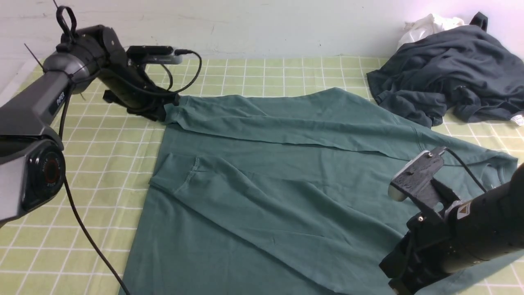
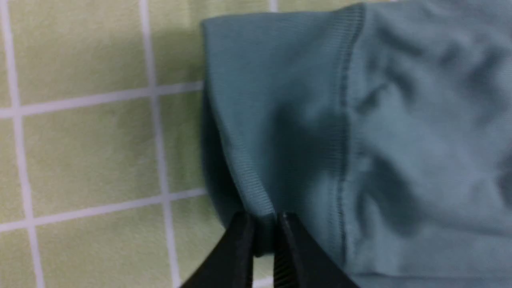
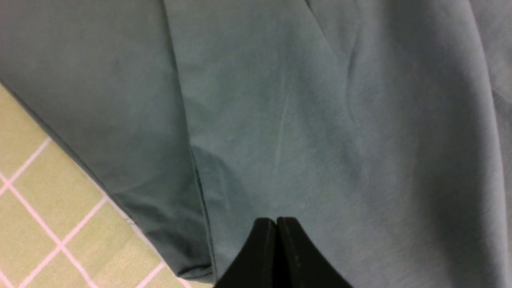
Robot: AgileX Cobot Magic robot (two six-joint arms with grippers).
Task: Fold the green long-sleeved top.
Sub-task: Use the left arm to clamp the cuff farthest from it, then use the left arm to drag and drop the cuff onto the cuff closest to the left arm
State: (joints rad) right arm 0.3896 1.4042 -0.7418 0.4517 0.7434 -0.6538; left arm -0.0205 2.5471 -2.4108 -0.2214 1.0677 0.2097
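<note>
The green long-sleeved top (image 1: 278, 176) lies spread across the middle of the bench (image 1: 102, 172), on a green checked cover. One sleeve is laid along the far edge and the other slants over the body. At the far left the left end effector (image 2: 266, 226) pinches the ribbed cuff (image 2: 276, 100) by only a sliver of its edge. I judge that to be the weak spot: a quick pull could let the knit slip free, or drag the whole sleeve and rumple the body beneath. The right end effector (image 3: 276, 226) hangs over the near right part of the top with its jaws pressed together and nothing between them, and that arm sits where a fold might land. The left arm's cable (image 1: 87, 239) trails by the near left hem and could snag it. A dark charcoal garment (image 1: 450, 69), with a white cloth (image 1: 425, 24) behind it, is heaped at the far right, just beside the top's shoulder.
</note>
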